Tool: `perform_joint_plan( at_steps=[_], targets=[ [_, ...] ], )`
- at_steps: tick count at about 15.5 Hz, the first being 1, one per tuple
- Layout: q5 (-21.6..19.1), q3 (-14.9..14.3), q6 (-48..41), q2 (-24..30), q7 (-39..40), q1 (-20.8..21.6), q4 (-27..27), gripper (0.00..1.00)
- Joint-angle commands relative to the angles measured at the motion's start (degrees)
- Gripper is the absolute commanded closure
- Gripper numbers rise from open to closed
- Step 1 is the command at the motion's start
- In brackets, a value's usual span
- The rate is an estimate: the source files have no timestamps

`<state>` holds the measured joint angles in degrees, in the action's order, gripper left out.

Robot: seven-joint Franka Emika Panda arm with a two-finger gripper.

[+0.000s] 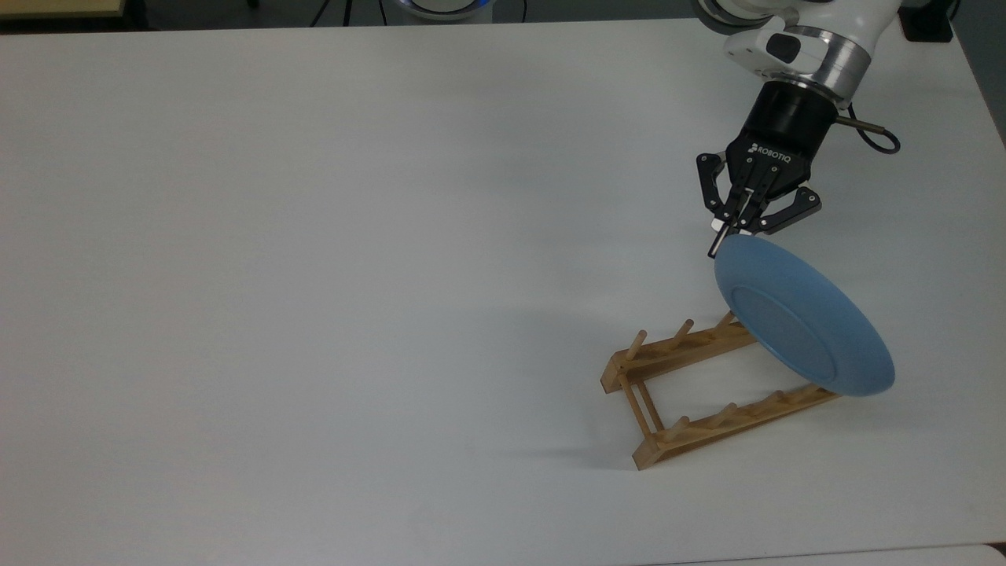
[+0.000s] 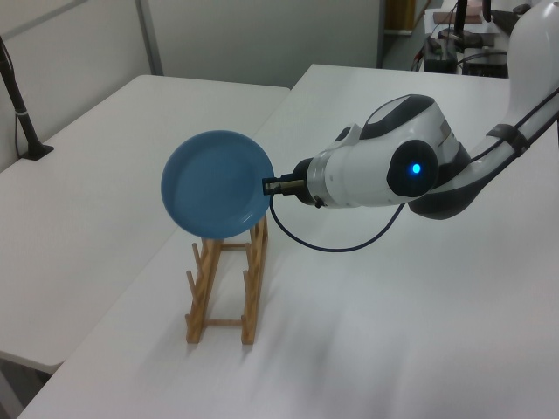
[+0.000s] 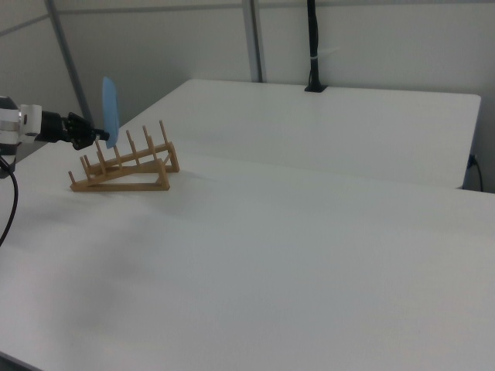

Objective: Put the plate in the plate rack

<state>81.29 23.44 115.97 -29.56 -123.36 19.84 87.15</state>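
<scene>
white table (image 1: 314, 236), plate rack (image 1: 692, 393), plate (image 1: 802, 326) edge-on above

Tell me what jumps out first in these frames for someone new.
The light-blue plate stands out: held on edge by its rim in the shut gripper, above the end of the wooden plate rack at the top view's right. The rack sits on the white table; in the right view the plate looks raised above its pegs.

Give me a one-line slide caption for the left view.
Gripper holds the blue plate upright by its rim above the wooden plate rack on the white table.
</scene>
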Motion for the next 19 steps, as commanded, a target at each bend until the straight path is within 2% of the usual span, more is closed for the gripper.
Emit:
perform_joint_plan(
  at_steps=[1, 10, 15, 19],
  targets=[
    [-1.4, -0.9, -4.9, 1.3, -4.1, 2.3, 1.2, 1.0],
    [-1.4, -0.9, -11.1, -0.3, -10.3, 6.3, 1.0, 1.0],
    [-1.6, -1.0, -13.1, -4.1, -13.2, 6.7, -4.2, 1.0],
    [-1.9, -1.7, -13.1, -5.5, -13.2, 7.0, -5.1, 1.0]
  ],
)
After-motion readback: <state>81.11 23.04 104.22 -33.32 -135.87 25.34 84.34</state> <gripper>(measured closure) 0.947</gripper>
